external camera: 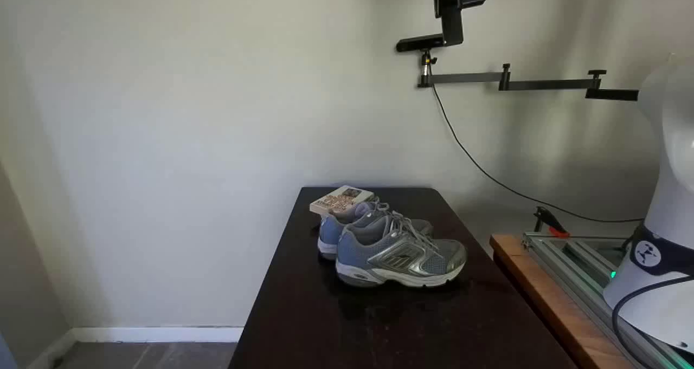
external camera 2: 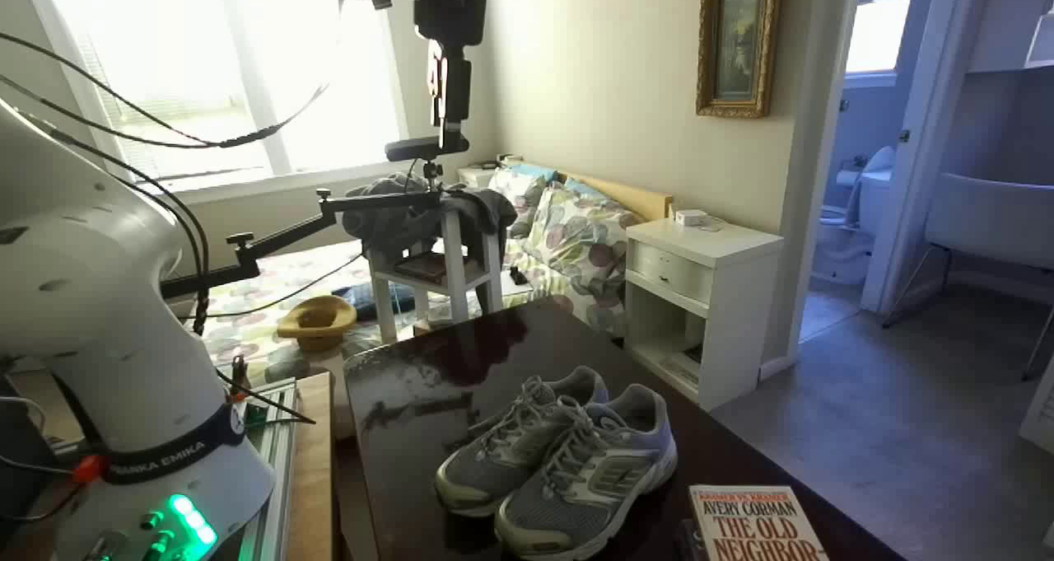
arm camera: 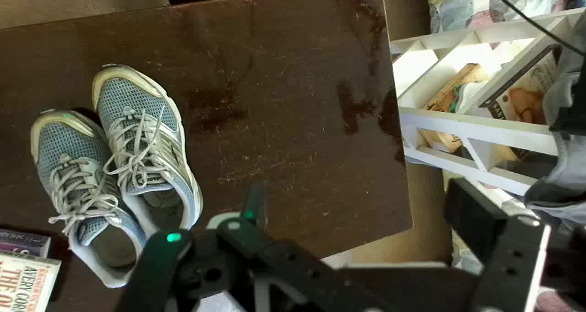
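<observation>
Shoes (external camera 2: pixel 564 462): 1 pair, grey-blue mesh, silver trim, pale laces. Upright, side by side on the table (arm camera: pixel 293 96). Emblem on the flank; tongue lettering too small to read.

Tool (arm camera: pixel 366 211): 1, black. Spread wide, raised above the table, to the side of the pair.

Book (external camera 2: pixel 753 524): 1 paperback, flat, cover up, near the heels. Top line in red "KRAMER VS. KRAMER"; then "AVERY CORMAN"; then "THE OLD NEIGHBOR-", remainder cut off by the edge of the view.

Dark book (arm camera: pixel 23 243): 1, beside or partly beneath the paperback, cannot tell which. Spine lettering illegible.

Arm (external camera 2: pixel 82 256): 1, white. Black band (external camera 2: pixel 177 454) at its base, lettered "FRANKA EMIKA", opening letter unclear; round emblem (external camera: pixel 647 253) on the same band in an exterior view.

Rack (arm camera: pixel 476 124): 1, white, beyond the table's end. Contains a package (arm camera: pixel 526 99) with a dark lettered strip, partly legible, beginning "SA".

Picture (external camera 2: pixel 739 42): 1, gilt frame, on the wall.
</observation>
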